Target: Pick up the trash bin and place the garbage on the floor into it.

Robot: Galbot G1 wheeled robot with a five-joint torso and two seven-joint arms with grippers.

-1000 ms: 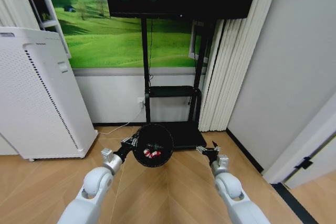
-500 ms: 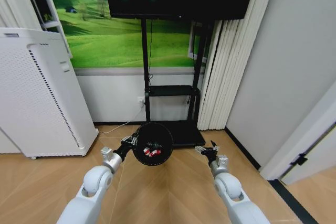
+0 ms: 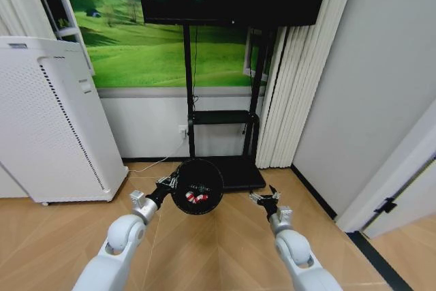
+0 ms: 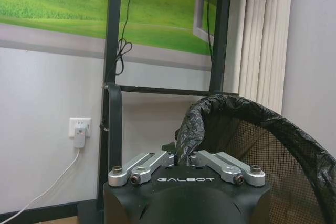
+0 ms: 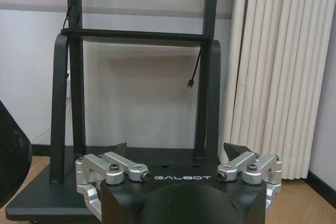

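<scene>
One trash bin [image 3: 197,187] is held off the floor by the left gripper [image 3: 168,183], clamped on its lined rim [image 4: 185,129]; a red-and-white piece [image 3: 197,198] is seen inside. Beside it, the right gripper [image 3: 263,196] is held spread and empty. Ahead, the way is blocked by a black TV stand [image 3: 221,119], flanked by a white air purifier [image 3: 48,120] and curtains [image 3: 293,66].

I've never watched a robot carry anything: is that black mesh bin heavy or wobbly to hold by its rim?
Probably light: the trash bin has a thin mesh wall, and the left gripper holds it up alone by the rim. Gripped at one edge, it may swing or tilt. Its black liner looks floppy and could slip.
</scene>
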